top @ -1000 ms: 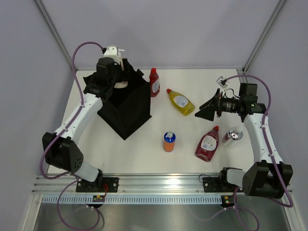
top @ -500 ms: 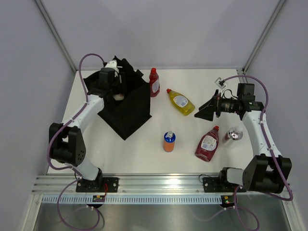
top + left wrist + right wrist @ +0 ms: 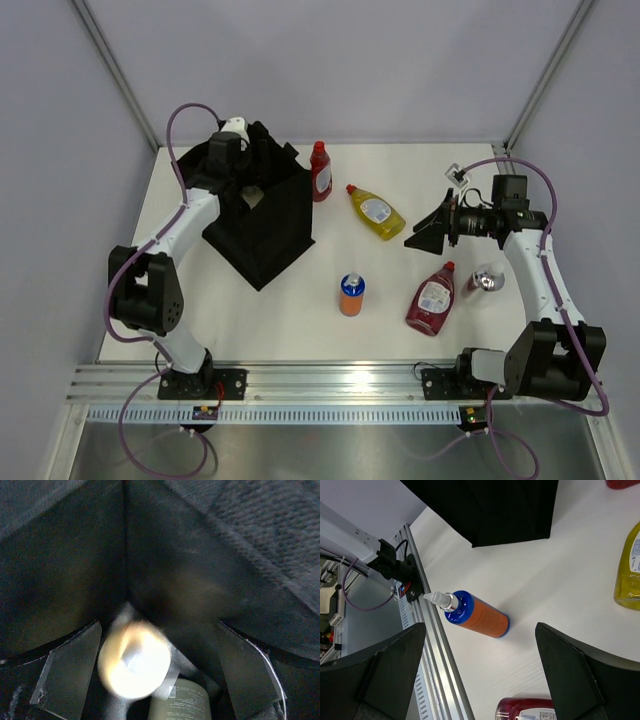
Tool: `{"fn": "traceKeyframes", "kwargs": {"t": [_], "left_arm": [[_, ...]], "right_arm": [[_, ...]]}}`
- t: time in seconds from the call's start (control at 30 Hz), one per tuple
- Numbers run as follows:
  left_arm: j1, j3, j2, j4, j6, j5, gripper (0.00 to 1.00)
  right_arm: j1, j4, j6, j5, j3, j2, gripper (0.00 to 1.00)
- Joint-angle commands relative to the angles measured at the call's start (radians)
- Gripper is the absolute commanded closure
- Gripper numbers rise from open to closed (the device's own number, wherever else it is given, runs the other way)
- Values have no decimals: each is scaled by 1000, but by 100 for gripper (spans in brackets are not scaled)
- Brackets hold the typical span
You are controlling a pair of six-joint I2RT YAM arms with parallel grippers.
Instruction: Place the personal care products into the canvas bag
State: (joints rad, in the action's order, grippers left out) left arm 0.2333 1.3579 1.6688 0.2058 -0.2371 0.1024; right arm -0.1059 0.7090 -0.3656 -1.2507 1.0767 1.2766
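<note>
The black canvas bag [image 3: 268, 230] stands at the back left. My left gripper [image 3: 238, 172] reaches down into its mouth. In the left wrist view, the left gripper [image 3: 157, 630] is open inside the bag [image 3: 210, 545]. The cream bottle with white cap [image 3: 134, 666] is blurred and loose between the fingers; a bit of it shows from above [image 3: 251, 197]. My right gripper [image 3: 421, 235] is open and empty above the table. On the table are a small red bottle [image 3: 321, 170], a yellow bottle [image 3: 375, 211], an orange bottle with blue cap [image 3: 351, 294], a maroon bottle [image 3: 431, 298] and a silvery can [image 3: 487, 280].
The right wrist view looks down on the upright orange bottle [image 3: 477, 616], the maroon bottle's bottom end, the yellow bottle [image 3: 630, 570] and the bag's corner [image 3: 495, 505]. The aluminium rail [image 3: 340, 375] runs along the near table edge. Grey walls enclose the table.
My left gripper came down from above the bag into its mouth with the cream bottle. Its jaws now stand apart and the bottle is loose inside. The right arm barely moved.
</note>
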Motion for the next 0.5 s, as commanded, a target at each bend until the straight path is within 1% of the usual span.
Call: {"fn": "traceKeyframes", "kwargs": {"t": [0.0,0.03,0.07,0.1,0.17,0.2,0.23,0.3,0.33,0.37,0.4,0.43,0.47], "left_arm": [[-14,60,-21,-55,-7,-53,1],[-15,64,-30,-55,-7,-85,1],[-15,72,-43,-55,-5,-99,1],[-15,73,-58,-55,-4,-162,1],[-15,75,-121,-59,-5,-211,1],[-14,69,-144,-60,-5,-251,1],[-14,67,-200,-59,-5,-279,1],[-14,46,-259,-56,-4,-341,1],[-14,35,-326,-51,-5,-365,1],[-14,21,-360,-51,-5,-384,1],[-14,3,-397,-51,-8,-421,1],[-14,-46,-438,-49,-13,-432,1],[-12,-71,-516,-45,-16,-440,1]], "right_arm": [[-5,67,-100,-18,14,7,0],[-5,87,-123,-19,17,10,1],[0,169,-221,-21,35,16,1],[9,228,-289,-21,49,21,0],[43,311,-382,23,83,23,1],[92,360,-463,89,86,11,0],[121,365,-489,130,69,-3,0],[194,302,-507,222,31,-74,1],[262,269,-507,311,-19,-101,0],[294,185,-483,345,-47,-156,0],[328,129,-457,411,-76,-183,0],[384,77,-432,448,-128,-204,0],[411,-6,-403,473,-148,-235,0]]}}
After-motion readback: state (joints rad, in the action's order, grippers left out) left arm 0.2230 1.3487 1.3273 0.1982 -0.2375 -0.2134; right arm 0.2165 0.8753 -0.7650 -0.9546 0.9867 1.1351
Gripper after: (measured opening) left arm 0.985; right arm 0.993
